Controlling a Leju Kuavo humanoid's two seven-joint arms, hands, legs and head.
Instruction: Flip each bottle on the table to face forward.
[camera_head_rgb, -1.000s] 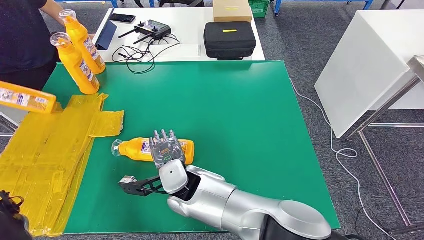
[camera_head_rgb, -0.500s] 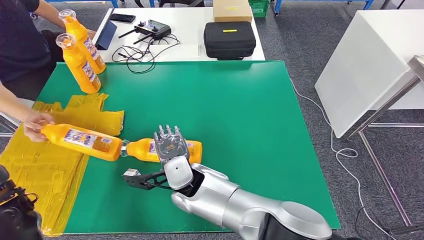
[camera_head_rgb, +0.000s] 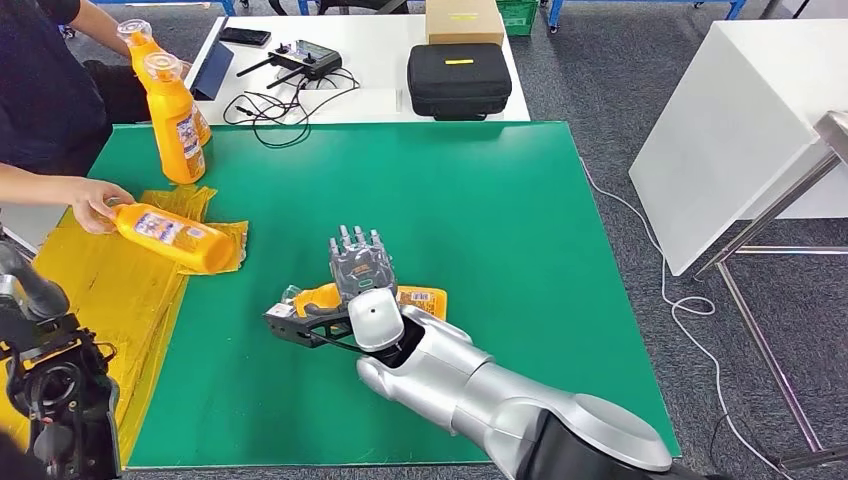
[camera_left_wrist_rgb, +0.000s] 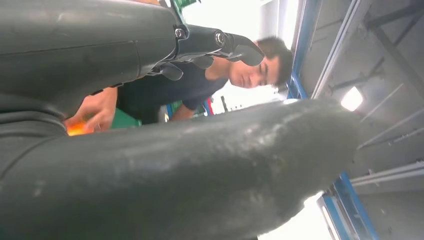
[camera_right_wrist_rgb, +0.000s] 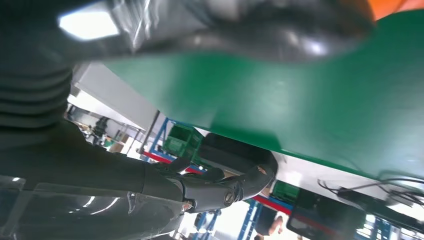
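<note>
Lying orange bottle (camera_head_rgb: 425, 298) under right robot hand (camera_head_rgb: 358, 268)

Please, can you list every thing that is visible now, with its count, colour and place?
bottle under hand: one, orange, mat middle
held bottle: one, orange, mat's left, in person's hand
upright bottles: two, orange, far left corner
mat: one, green, tabletop
sheet: one, yellow, left edge
case: one, black, white table behind
controller: one, black, same table
cardboard box: one, brown, behind case
right hand: one, grey, resting on bottle
</note>
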